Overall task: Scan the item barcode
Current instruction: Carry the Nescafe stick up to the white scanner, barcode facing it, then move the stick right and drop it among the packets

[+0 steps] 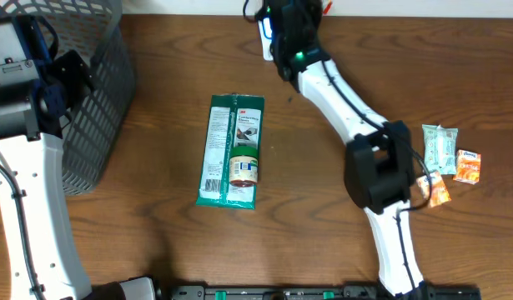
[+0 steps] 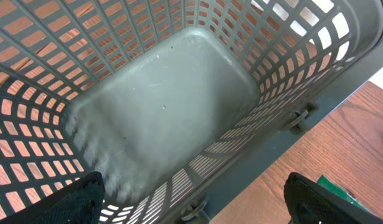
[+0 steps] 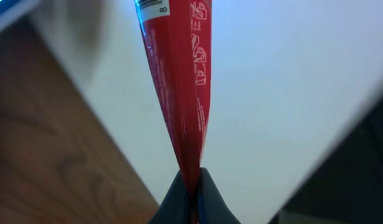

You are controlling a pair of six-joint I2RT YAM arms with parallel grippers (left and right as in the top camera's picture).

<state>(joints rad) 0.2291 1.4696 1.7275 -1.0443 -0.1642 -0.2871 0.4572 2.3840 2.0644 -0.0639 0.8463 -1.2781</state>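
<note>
The item is a thin red packet (image 3: 179, 74) with white print, seen edge-on in the right wrist view. My right gripper (image 3: 192, 186) is shut on its lower end. Only the edge of a barcode shows on the sides I see. From overhead that gripper (image 1: 281, 21) is at the table's far edge, top centre, and the arm hides most of the packet. My left gripper (image 2: 194, 190) is open and holds nothing. It hangs over the near wall of the grey basket (image 2: 160, 106).
A green 3M package (image 1: 229, 125) lies mid-table with a small jar (image 1: 244, 167) on it. Small snack packets (image 1: 440, 143) and orange ones (image 1: 467, 165) lie at the right. The grey mesh basket (image 1: 106, 92) stands at the far left. A white and blue object (image 1: 267, 40) sits beside the right gripper.
</note>
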